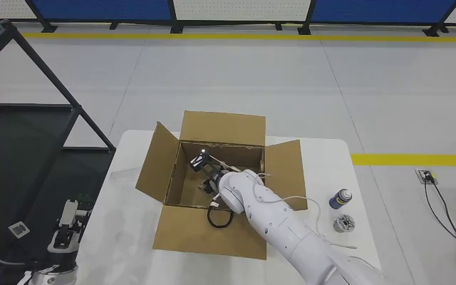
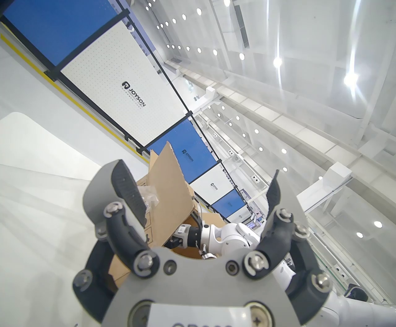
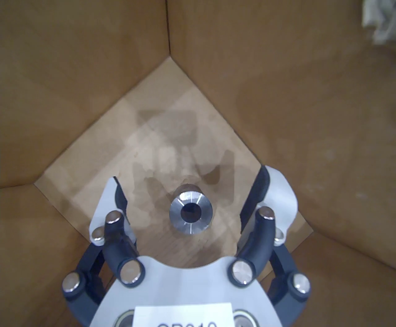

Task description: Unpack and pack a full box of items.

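Hovering over a metal cylinder [image 3: 191, 212], right pincer [image 3: 189, 175] gapes inside the box [image 3: 278, 93]

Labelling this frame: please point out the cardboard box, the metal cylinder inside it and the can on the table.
cardboard box [image 1: 189, 229]: top view, near flap.
metal cylinder [image 3: 202, 213]: right wrist view, shiny end face.
can [image 1: 340, 199]: top view, its body.

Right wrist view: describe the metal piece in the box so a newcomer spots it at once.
Inside the open cardboard box on the white table, look at the floor near a corner. A metal cylinder stands there, just beyond the open right gripper. Its shiny rim and dark centre hole set it apart from the crumpled white thing.
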{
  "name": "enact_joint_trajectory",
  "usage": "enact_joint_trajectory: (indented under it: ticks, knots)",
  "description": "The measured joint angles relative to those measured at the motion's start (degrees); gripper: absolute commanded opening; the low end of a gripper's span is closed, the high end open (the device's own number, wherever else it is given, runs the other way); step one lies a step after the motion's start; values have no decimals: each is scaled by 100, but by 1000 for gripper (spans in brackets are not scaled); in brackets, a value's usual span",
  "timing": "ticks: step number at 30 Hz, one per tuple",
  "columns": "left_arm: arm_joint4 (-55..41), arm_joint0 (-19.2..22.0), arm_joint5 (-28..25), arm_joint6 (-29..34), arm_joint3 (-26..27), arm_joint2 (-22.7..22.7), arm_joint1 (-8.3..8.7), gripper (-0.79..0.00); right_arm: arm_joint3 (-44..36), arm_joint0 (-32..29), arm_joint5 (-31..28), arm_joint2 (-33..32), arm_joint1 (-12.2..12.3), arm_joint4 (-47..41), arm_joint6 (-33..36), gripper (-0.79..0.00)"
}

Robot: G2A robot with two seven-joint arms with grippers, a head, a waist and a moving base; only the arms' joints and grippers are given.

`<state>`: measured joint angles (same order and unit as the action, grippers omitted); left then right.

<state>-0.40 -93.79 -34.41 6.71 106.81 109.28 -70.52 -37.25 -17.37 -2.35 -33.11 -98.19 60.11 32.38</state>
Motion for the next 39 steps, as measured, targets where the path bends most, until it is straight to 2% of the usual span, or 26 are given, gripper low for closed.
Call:
enact_joint_trajectory:
  ticks: [5,9,15,20,35,39]
  knots:
    - [0,0,0,0,0,0,0,0,-822,-372,236,-277,235,427,-288,0]
    - [0,0,0,0,0,0,0,0,-1916,-942,539,-622,530,1028,-341,0]
    - [0,0,0,0,0,0,0,0,-4155,-2314,747,-1389,1040,2293,-209,0]
    - [0,0,0,0,0,0,0,0,-5495,-3345,554,-1977,1294,2906,-487,0]
    - [0,0,0,0,0,0,0,0,-5597,-3450,513,-2025,1311,2949,-510,0]
    - [0,0,0,0,0,0,0,0,-5509,-3503,401,-2036,1300,2902,-738,0]
